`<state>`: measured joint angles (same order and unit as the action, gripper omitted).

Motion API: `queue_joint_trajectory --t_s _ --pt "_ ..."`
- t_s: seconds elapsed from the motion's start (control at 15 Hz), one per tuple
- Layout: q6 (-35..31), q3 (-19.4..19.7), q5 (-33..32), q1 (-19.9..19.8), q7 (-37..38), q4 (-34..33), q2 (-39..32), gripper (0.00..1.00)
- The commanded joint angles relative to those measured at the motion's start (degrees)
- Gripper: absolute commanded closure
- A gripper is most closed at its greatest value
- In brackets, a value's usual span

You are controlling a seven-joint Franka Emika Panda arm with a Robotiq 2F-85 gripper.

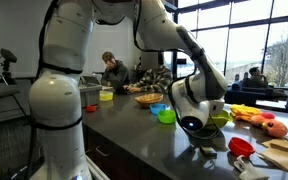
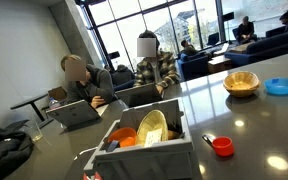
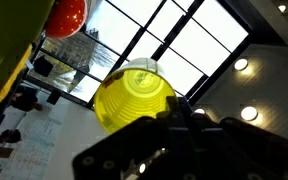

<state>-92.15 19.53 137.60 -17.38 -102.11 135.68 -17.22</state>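
Hand is shut tight, pinching a yellow cup at its fingertips in the wrist view, with windows behind. In an exterior view it is held well above the worktop, between a green bowl and a red cup.

Wicker basket, blue bowl, small red cup, grey bin, person at laptop
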Motion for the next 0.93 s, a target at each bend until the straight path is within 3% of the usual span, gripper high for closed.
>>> queue_joint_trajectory --t_s 0.0,0.87 --pt "1.8 0.1 1.7 -0.3 -0.3 0.5 -0.1 0.99" --pt "3.0 0.1 2.5 -0.4 -0.3 0.5 -0.7 0.99"
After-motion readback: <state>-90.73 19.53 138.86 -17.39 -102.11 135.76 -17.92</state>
